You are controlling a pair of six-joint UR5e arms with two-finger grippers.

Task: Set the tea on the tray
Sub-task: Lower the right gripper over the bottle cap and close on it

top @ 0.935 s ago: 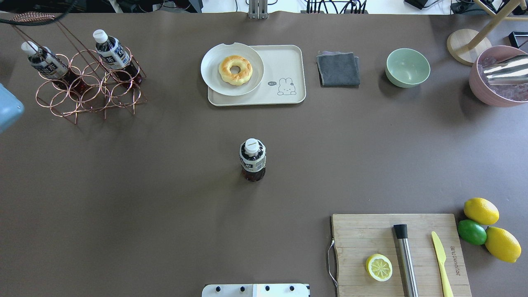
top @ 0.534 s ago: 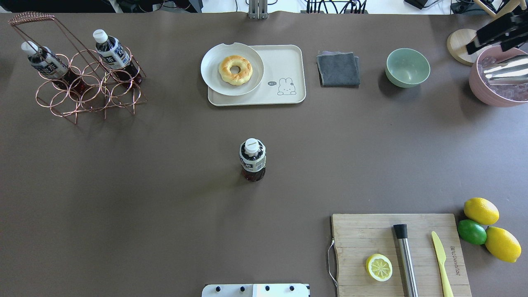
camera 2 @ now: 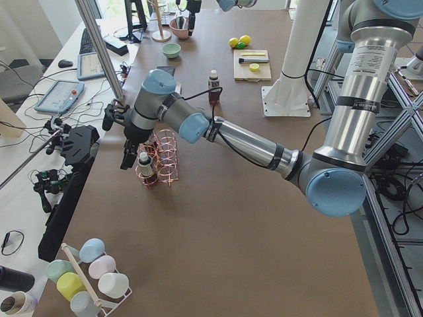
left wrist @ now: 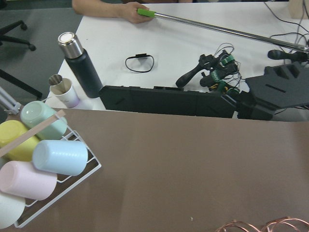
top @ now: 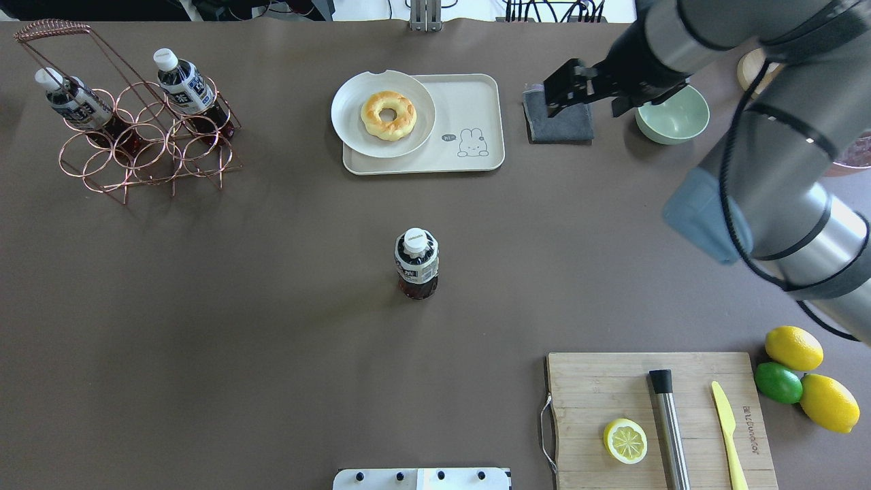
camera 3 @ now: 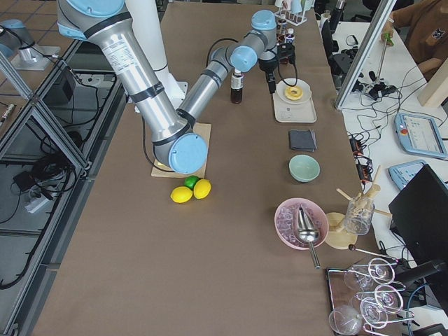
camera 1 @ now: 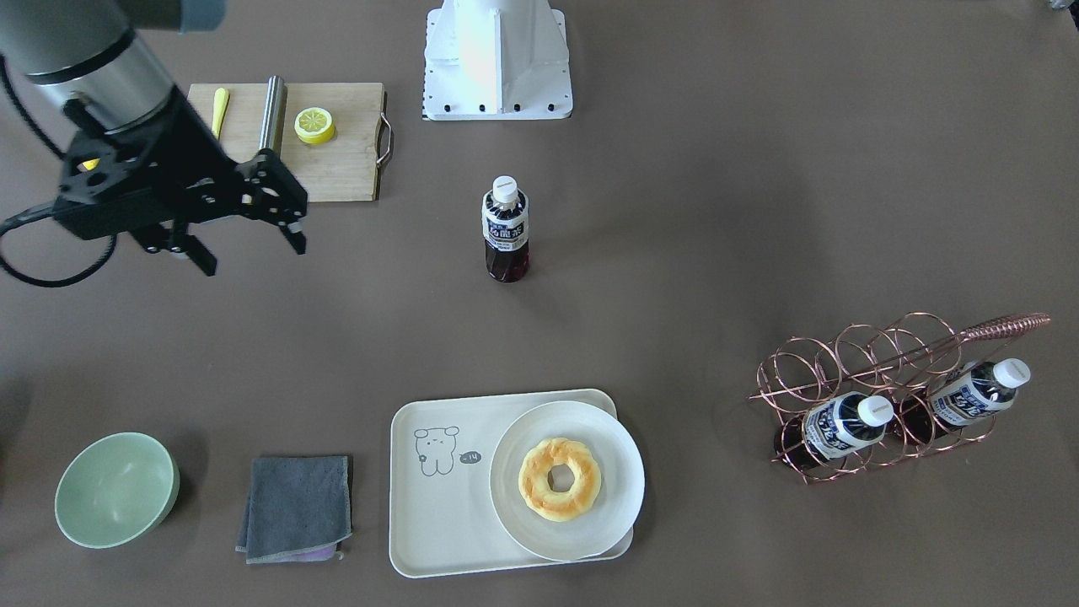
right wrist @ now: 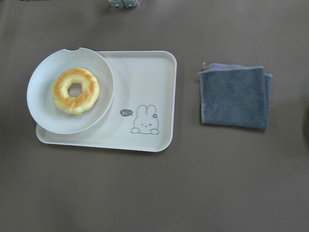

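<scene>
Tea (top: 416, 265): stands upright, cap on, alone near the middle of the surface (top: 272, 306). Nothing touches it. Well apart from the tray.

Tray (top: 469, 102): far side of the surface, seen from the robot. Plate (top: 350, 102) with a doughnut (top: 388, 116) sits on its left part and overhangs the rim. The part with the line drawing is bare.

Right claw (top: 586, 101): fingers spread wide, nothing between them. It is raised off the surface. In the overhead view it lies over the gap between the folded grey cloth (top: 561, 126) and the green bowl (top: 674, 122). Its wrist camera looks straight down on tray and cloth. Well apart from the tea.

Left claw (camera 2: 127, 148): seen only in the left side view, raised high above the surface. It is spread wide and holds nothing.

The rack holds two like bottles (top: 184, 85), both leaning.
</scene>
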